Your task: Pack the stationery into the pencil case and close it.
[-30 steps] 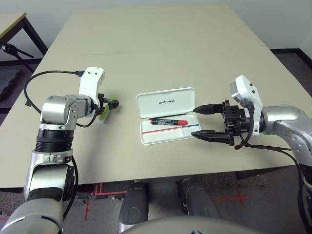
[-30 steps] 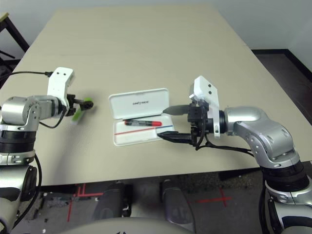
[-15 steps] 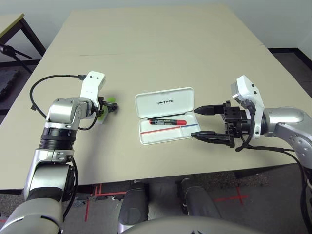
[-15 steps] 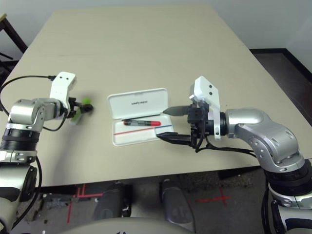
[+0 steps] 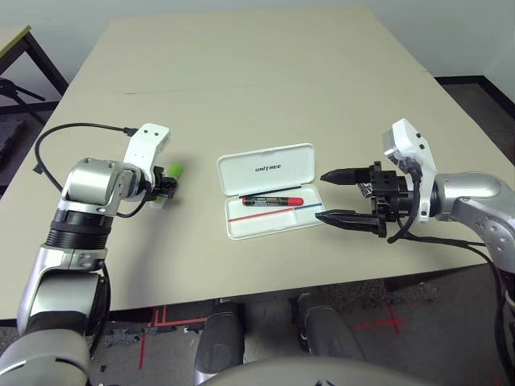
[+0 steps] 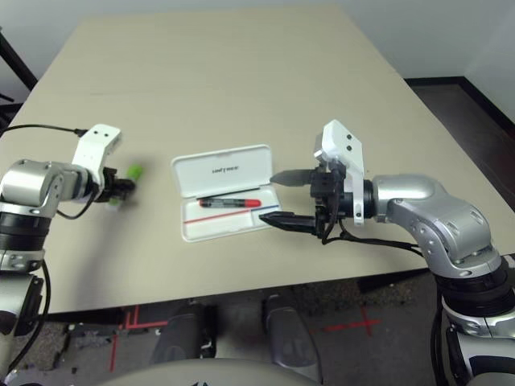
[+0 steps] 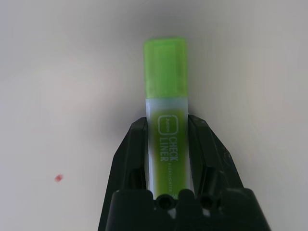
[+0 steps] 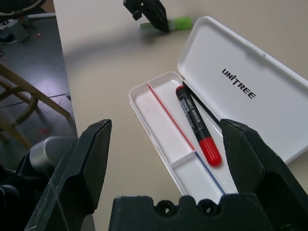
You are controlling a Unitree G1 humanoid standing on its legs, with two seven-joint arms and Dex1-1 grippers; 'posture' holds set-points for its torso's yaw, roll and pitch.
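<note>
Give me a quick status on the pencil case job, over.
Left end effector shut on highlighter. Right end effector open beside pencil case. Case open, red marker inside. Nothing in the way.

Glossy plastic pencil case (image 5: 269,191) (matt table (image 5: 241,72)).

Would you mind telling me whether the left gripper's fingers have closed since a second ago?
Yes. The left gripper was open around the highlighter on the table; now its fingers press the barrel's sides.

bare table (image 5: 241,80) — pencil case (image 5: 269,201) mid-way
</note>
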